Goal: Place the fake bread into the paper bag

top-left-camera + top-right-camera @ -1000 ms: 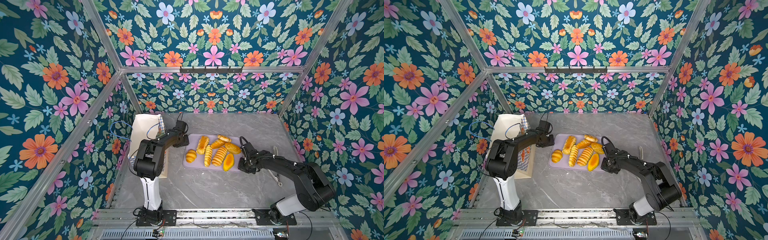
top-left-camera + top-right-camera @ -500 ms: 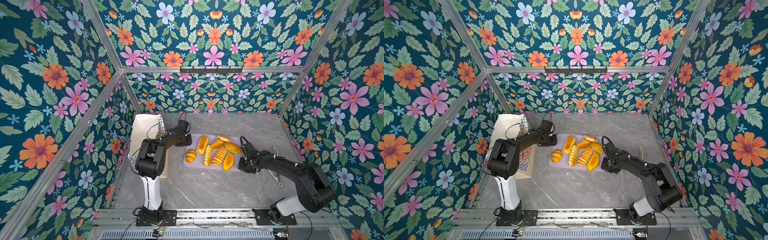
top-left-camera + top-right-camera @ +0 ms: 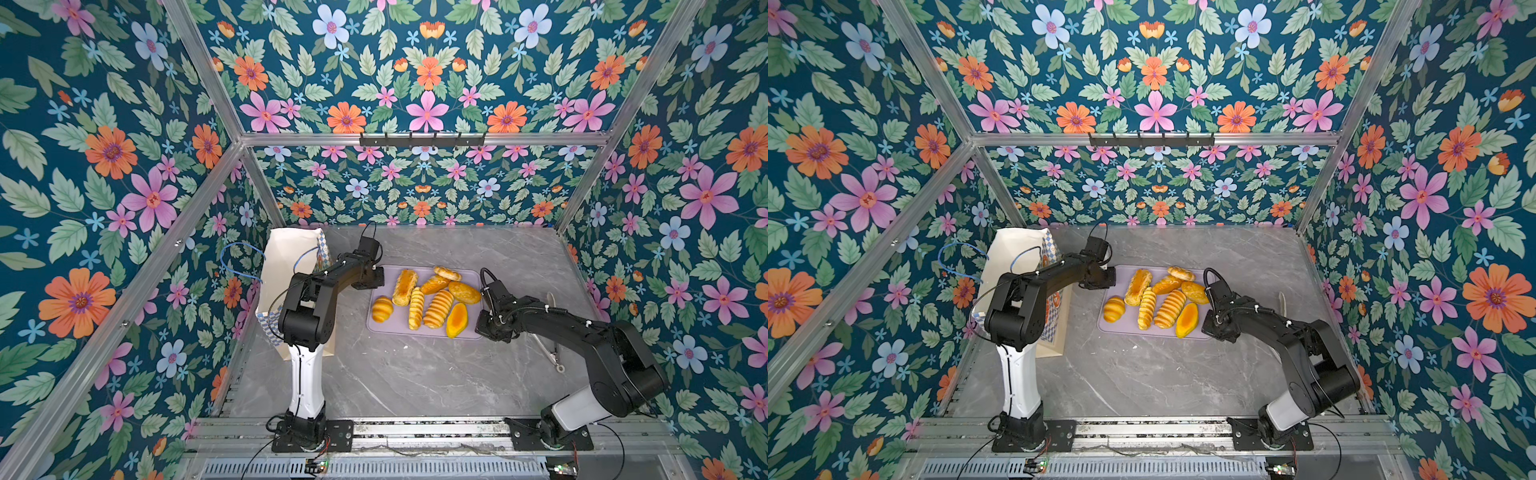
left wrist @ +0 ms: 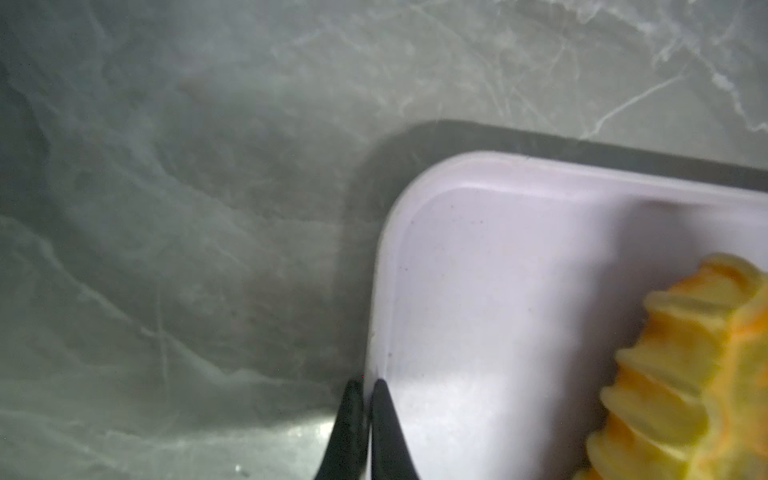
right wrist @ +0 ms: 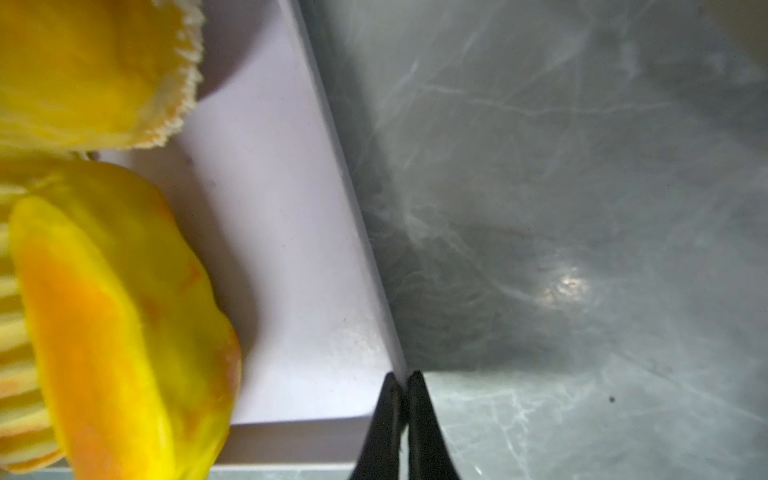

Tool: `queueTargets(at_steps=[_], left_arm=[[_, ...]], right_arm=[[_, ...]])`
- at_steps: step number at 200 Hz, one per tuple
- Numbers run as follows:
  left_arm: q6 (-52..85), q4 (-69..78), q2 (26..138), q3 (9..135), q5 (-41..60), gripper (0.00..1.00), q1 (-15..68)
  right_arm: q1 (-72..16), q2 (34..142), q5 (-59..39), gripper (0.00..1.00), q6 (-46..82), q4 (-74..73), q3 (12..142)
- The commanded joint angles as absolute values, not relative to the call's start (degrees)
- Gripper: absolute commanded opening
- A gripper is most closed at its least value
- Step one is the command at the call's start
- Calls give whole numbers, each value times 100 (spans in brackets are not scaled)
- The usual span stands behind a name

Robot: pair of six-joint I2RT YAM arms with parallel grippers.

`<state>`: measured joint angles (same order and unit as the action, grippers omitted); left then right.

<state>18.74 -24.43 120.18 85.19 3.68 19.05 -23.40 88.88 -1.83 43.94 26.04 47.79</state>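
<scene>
Left end effector (image 4: 365,388) and right end effector (image 5: 402,380) pinch rims of the lilac tray (image 4: 478,249); fake bread (image 3: 438,308) lies on it.

Two cameras sit high at the near side, side by side, both looking down on the whole grey marble table (image 3: 415,382). Each wrist camera peers from very close at one edge of the flat lilac tray (image 4: 478,270).

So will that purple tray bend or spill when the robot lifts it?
Probably stiff: the lilac tray looks like hard plastic, pinched at opposite edges by the left gripper and right gripper. Its rim is low and the fake bread glossy, so tilting likely slides pieces off.
</scene>
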Motion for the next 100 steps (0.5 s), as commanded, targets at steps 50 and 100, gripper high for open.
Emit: queueTargets(at_steps=[50,100], left_arm=[[2065,-2934,12867,9693,96,0,1754],[1975,-3171,13396,10558,266,0,1575]], right_arm=[[-2017,9734,-623,3,3979,2518,5694],[-1778,10390,-850,1,3767,2758,6570]])
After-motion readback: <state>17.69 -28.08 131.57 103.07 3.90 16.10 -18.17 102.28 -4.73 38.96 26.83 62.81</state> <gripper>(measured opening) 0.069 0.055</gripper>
